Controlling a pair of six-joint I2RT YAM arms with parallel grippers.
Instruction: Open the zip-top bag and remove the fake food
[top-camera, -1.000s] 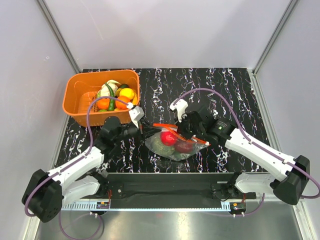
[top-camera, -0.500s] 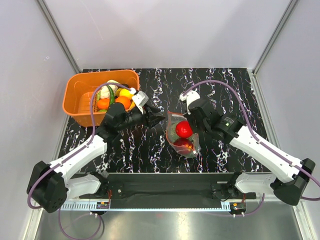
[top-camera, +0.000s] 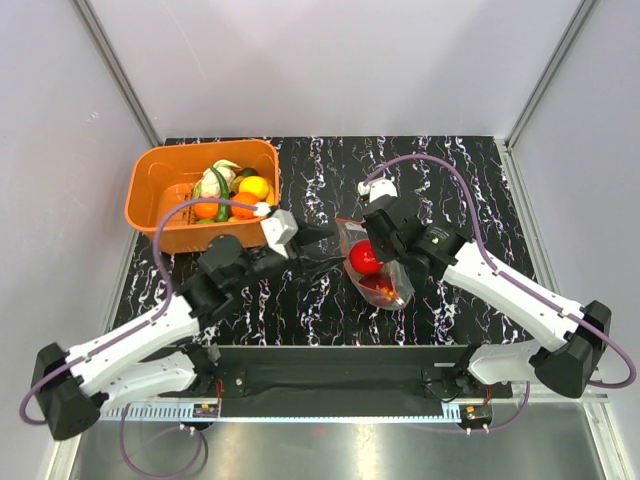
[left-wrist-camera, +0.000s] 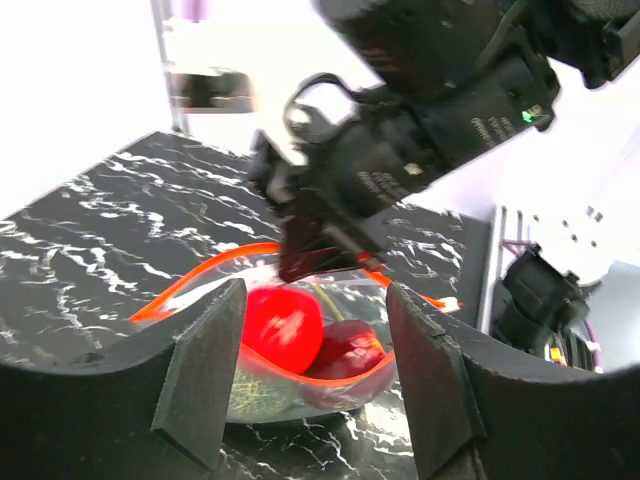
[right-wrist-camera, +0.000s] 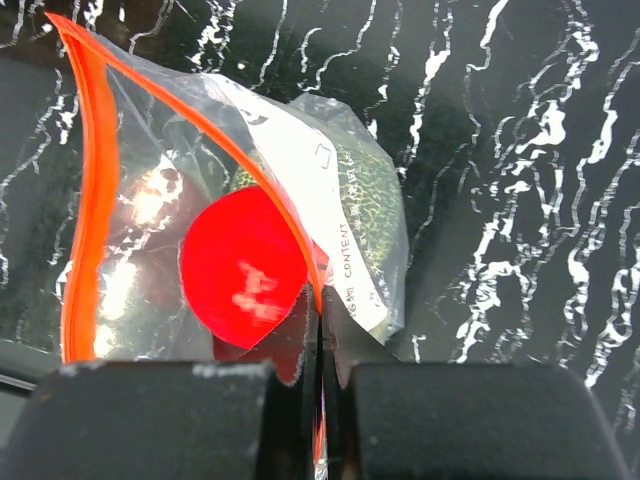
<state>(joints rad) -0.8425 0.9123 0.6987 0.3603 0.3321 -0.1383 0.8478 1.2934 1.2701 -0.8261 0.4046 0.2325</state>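
Black marbled table (top-camera: 460, 170) inside white walls, two arms meeting at a bag.
The right gripper (top-camera: 372, 232) is pinched tight on the orange-red rim of the zip-top bag (top-camera: 378, 268), whose mouth gapes open; the red, maroon and green fake food (left-wrist-camera: 283, 328) sits inside. The left gripper (top-camera: 322, 250) hovers just beside the mouth, jaws spread and empty. An orange basket (top-camera: 155, 205) of fruit stands far left.

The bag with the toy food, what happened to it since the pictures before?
The right gripper lifted the zip-top bag up and to the right, so it now hangs open with the red ball and maroon piece inside. The left gripper let go of the bag, opened its jaws, and now points at the bag's mouth. The orange basket and its fruit stayed put.
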